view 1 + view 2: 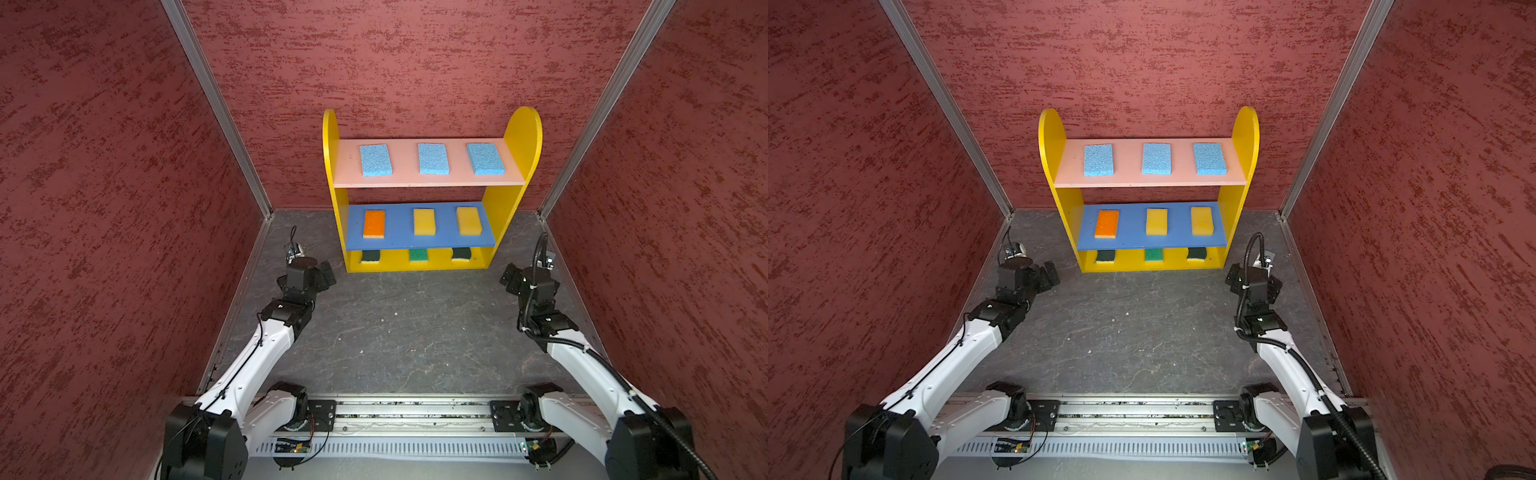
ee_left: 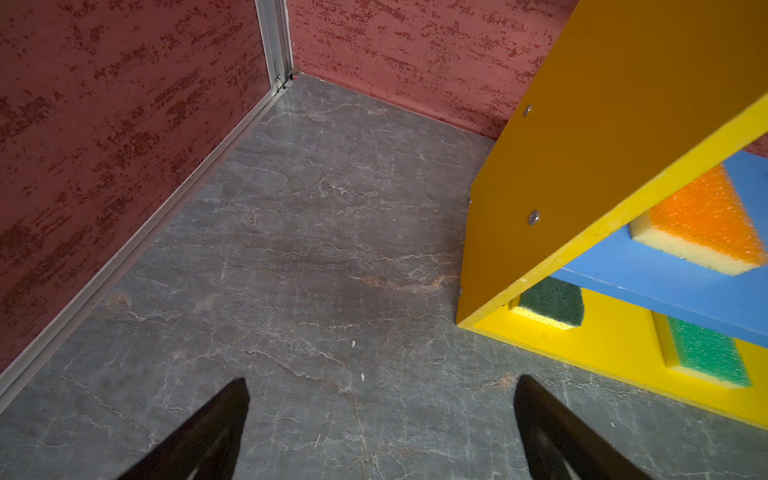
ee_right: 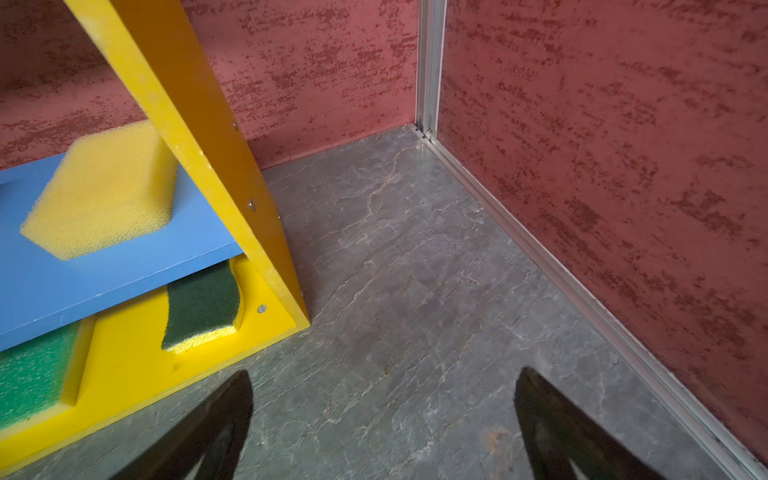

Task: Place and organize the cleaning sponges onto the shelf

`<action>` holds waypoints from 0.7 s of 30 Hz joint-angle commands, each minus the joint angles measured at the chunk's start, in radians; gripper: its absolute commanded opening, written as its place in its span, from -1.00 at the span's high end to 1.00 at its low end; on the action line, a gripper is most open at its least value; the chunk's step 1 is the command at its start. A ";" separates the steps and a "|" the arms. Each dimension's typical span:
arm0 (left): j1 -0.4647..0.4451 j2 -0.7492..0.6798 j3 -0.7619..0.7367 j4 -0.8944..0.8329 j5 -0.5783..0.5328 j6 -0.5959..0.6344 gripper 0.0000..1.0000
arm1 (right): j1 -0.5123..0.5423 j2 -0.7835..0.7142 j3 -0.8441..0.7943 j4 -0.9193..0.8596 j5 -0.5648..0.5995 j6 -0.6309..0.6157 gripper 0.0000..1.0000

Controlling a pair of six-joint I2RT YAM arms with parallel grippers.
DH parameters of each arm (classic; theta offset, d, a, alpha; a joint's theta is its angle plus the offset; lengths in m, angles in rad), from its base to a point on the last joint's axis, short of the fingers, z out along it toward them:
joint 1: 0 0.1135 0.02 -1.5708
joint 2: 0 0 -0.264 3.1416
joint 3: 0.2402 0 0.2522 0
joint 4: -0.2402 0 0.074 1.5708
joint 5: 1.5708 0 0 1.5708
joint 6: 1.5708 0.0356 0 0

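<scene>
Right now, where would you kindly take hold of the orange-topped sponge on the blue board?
Probably grip the orange-topped sponge across its long sides, coming from the open front of the shelf: it lies flat, short end forward, under the pink board.

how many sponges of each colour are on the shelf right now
light blue sponges: 3
yellow sponges: 2
orange-topped sponge: 1
dark green-topped sponges: 2
bright green-topped sponge: 1
total: 9, all on the shelf
</scene>
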 commanded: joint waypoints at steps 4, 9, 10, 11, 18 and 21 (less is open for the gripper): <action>0.036 0.025 -0.085 0.280 -0.079 0.155 -0.99 | -0.006 0.038 -0.058 0.232 0.035 -0.095 -0.97; 0.085 0.064 -0.129 0.390 -0.046 0.154 -0.99 | -0.017 0.091 -0.058 0.284 0.014 -0.097 -0.97; 0.087 0.072 -0.136 0.407 -0.045 0.156 -0.99 | -0.021 0.091 -0.070 0.310 0.006 -0.101 -0.97; 0.089 0.079 -0.140 0.425 -0.044 0.160 -0.99 | -0.026 0.089 -0.083 0.339 0.000 -0.106 -0.98; 0.111 0.160 -0.153 0.526 -0.032 0.183 -0.99 | -0.081 0.082 -0.194 0.582 -0.076 -0.151 -0.97; 0.116 0.193 -0.167 0.574 -0.031 0.190 -0.99 | -0.107 0.107 -0.210 0.627 -0.130 -0.151 -0.97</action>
